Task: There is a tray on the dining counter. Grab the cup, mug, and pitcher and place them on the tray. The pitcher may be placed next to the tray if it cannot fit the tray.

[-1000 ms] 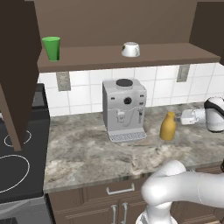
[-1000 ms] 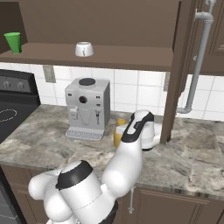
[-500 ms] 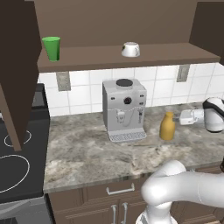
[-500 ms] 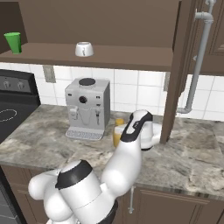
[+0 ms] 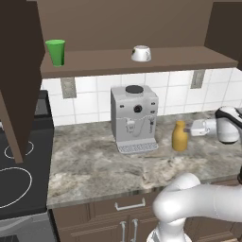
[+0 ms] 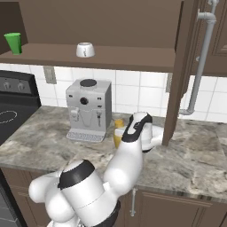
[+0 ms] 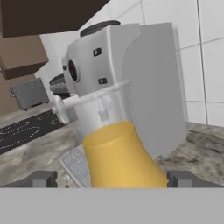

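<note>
Hovering with claw [image 7: 112, 178] spread wide, gripping nothing; pitcher [image 7: 121, 155] standing on the bench directly ahead between the fingertips. Looking rigid, light, smooth and likely slippery; best gripping around the rounded body.

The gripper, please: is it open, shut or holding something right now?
Gripper: open, holding nothing, its fingertips either side of the pitcher.

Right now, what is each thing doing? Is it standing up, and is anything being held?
Pitcher: upright on the counter, beside the coffee machine, not held.
Cup: upright on the shelf, untouched.
Mug: on the same shelf, looks upside down, untouched.
Gripper: fingers open, one on each side of the pitcher, holding nothing.
</note>
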Robot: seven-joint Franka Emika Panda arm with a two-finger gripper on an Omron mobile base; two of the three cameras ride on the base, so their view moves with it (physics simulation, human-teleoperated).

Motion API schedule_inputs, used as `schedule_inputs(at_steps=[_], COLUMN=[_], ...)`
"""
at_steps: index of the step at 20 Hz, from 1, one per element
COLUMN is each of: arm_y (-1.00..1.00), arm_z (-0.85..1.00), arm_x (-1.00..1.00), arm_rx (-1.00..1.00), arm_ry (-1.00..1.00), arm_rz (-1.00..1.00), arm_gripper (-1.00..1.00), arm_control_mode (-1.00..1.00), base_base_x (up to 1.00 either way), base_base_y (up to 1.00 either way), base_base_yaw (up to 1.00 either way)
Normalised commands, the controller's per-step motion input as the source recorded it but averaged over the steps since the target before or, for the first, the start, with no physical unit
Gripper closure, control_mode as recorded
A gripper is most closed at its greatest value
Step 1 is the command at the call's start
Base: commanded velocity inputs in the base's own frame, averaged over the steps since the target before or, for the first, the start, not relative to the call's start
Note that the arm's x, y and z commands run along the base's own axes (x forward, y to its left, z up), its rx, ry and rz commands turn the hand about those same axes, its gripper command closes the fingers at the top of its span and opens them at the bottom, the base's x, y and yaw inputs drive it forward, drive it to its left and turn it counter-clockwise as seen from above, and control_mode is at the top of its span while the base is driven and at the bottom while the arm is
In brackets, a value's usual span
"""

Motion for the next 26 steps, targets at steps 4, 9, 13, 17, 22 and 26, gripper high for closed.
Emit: schedule_inputs(at_steps=[4, 9, 13, 17, 22, 26], arm_y=[0.00, -0.03, -0.07, -0.05, -0.01, 0.01], arm_z=[-0.03, 0.01, 0.07, 0.12, 0.12, 0.01], arm_x=[0.16, 0.04, 0.00, 0.00, 0.00, 0.08], arm_rx=[0.00, 0.00, 0.00, 0.00, 0.00, 0.00], arm_ry=[-0.02, -0.04, -0.03, -0.06, -0.04, -0.01], arm_rz=[0.00, 0.00, 0.00, 0.00, 0.00, 0.00], arm_gripper=[-1.00, -1.00, -1.00, -1.00, -1.00, -1.00], arm_control_mode=[-1.00, -1.00, -1.00, -1.00, -1.00, -1.00], base_base_x=[0.00, 0.00, 0.00, 0.00, 0.00, 0.00], base_base_y=[0.00, 0.00, 0.00, 0.00, 0.00, 0.00], base_base_yaw=[0.00, 0.00, 0.00, 0.00, 0.00, 0.00])
